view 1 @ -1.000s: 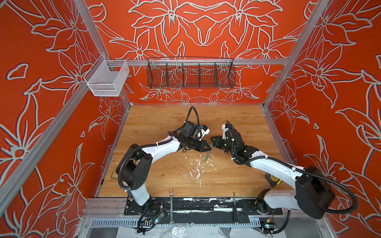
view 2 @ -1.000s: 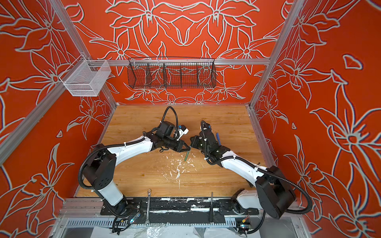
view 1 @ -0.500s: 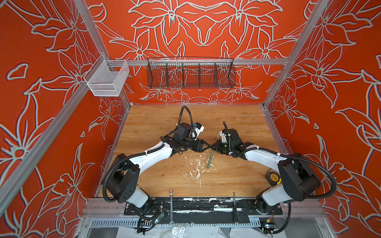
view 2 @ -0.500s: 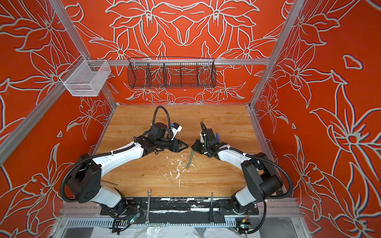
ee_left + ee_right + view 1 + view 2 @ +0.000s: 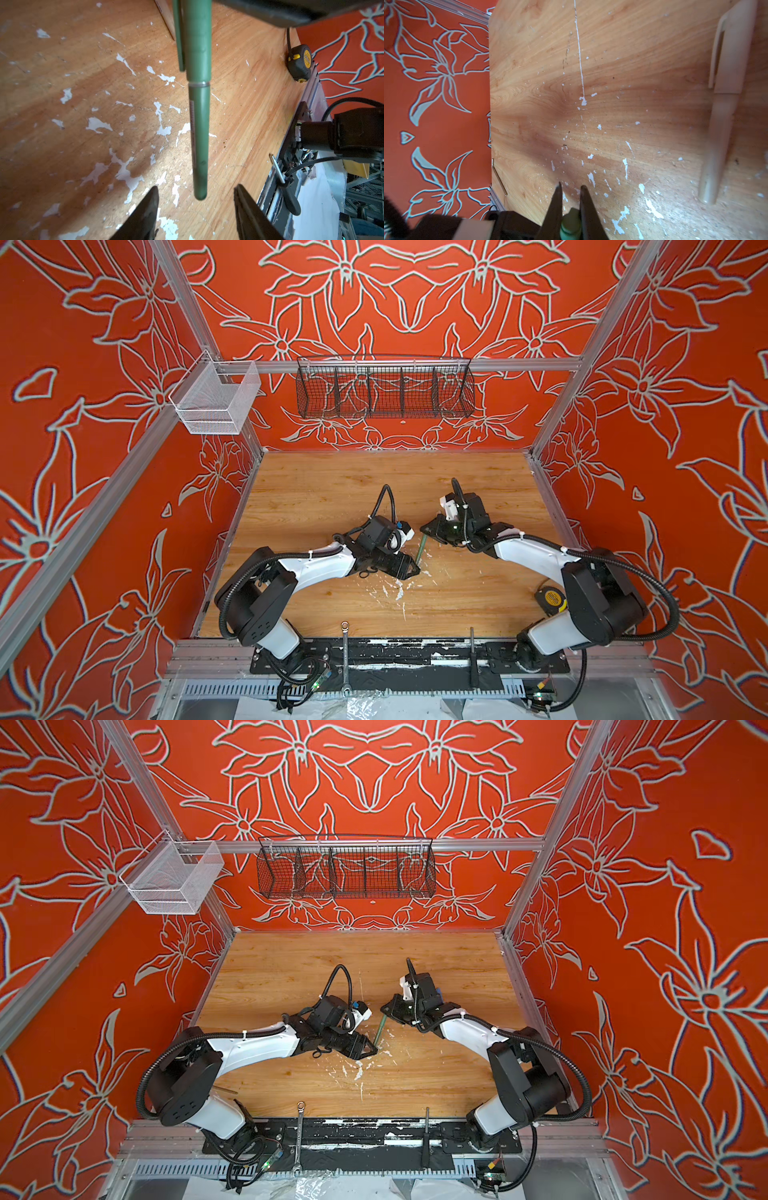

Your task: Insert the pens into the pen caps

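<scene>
The left gripper (image 5: pixel 415 569) no longer pinches the green pen (image 5: pixel 420 549) as it does a second earlier. Its jaws now stand apart, and in the left wrist view the pen's rounded end hangs free between the two fingertips (image 5: pixel 149 203), touching neither; the right gripper (image 5: pixel 424 532) keeps its hold, clenched on the pen at the end that wears the green cap (image 5: pixel 197 41), which shows as a green stub squeezed between its fingers (image 5: pixel 553 207); the cap sits over the barrel, a thin ring marking the joint; both arms are bent, as they were half a second ago, and the left hand has moved down toward the front; the pen slants in the air above the table (image 5: pixel 332 489), upper end at the right gripper, lower end just beside the left one; in both top views it hangs by the white paint flecks (image 5: pixel 395 589) near the table's middle; a tan pen (image 5: pixel 720 128), capped, lies flat on the wood near the right gripper, apart from it; the tape measure (image 5: pixel 550 599) sits by the table's right edge, just beside the right arm; the wrench (image 5: pixel 345 649) and the dark rod (image 5: pixel 472 655) lie across the front rail (image 5: pixel 415 655); the far half of the wood, from the grippers to the back wall (image 5: pixel 395 435), lies open.
</scene>
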### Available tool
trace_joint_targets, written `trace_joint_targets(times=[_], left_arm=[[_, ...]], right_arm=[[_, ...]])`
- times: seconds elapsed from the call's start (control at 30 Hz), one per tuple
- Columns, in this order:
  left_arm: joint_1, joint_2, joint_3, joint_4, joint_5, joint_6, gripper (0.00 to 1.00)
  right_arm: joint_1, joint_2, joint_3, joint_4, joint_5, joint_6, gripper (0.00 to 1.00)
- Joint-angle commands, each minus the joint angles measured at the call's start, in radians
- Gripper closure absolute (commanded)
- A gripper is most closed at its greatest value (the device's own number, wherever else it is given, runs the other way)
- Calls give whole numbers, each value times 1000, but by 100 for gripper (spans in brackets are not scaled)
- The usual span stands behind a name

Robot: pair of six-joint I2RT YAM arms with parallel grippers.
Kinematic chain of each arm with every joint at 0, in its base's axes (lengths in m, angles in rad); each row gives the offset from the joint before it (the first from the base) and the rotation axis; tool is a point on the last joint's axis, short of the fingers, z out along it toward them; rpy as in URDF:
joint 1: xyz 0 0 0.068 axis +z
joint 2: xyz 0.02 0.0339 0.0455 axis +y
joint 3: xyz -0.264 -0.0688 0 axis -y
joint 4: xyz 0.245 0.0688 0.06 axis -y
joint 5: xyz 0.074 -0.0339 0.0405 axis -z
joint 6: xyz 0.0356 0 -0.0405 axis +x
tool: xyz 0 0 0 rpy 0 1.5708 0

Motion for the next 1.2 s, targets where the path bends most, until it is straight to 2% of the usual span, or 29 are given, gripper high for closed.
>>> trace_joint_targets(times=[0.0,0.1,0.2,0.37,0.5,0.7,0.9,1.03,1.17], left_arm=[[-14,4,-3,66,10,-27,50],[-20,3,-10,97,14,-44,61],[-20,5,-6,99,8,-57,78],[-22,19,1,101,2,-77,100],[-22,38,32,67,-28,-100,100],[-14,63,109,29,-155,-90,100],[76,156,244,91,-115,-66,100],[131,231,314,168,-70,-85,100],[144,262,394,144,-111,-54,100]], right_arm=[[-4,-37,24,-8,-13,10,100],[-4,-43,18,-6,-16,11,100],[-5,-51,12,-8,-9,9,100],[-4,-60,9,-13,3,6,100],[-4,-75,2,-11,14,5,100],[0,-112,-24,-49,21,-13,100],[79,-135,-60,-139,133,-41,100],[140,-133,-104,-125,187,-1,100],[167,-131,-154,-78,196,51,100]])
